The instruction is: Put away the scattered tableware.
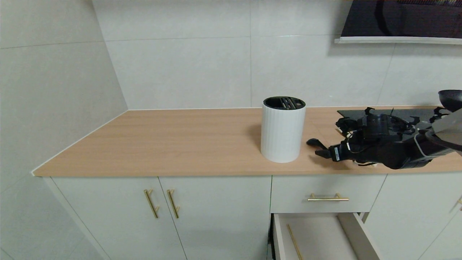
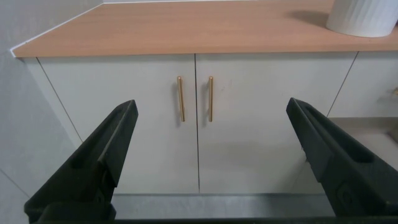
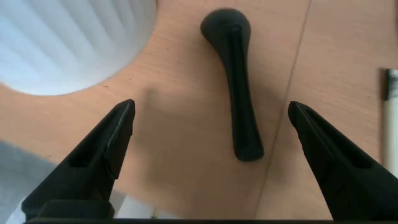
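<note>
A black spoon (image 3: 238, 87) lies flat on the wooden counter (image 1: 180, 141), its bowl end toward the white ribbed utensil holder (image 1: 282, 131). My right gripper (image 3: 211, 155) hovers open just above the counter, one finger on each side of the spoon's handle without touching it. In the head view the spoon (image 1: 313, 142) and the right gripper (image 1: 325, 151) sit just right of the holder. A thin white utensil (image 3: 390, 118) lies on the counter beside the spoon. My left gripper (image 2: 211, 162) is open and empty, held below counter height in front of the cabinet doors (image 2: 196, 118).
A lower drawer (image 1: 317, 234) stands open under the counter with a thin golden stick (image 1: 294, 241) inside. A black cooktop (image 1: 393, 117) and a dark pan (image 1: 451, 99) are at the far right. The counter left of the holder is bare wood.
</note>
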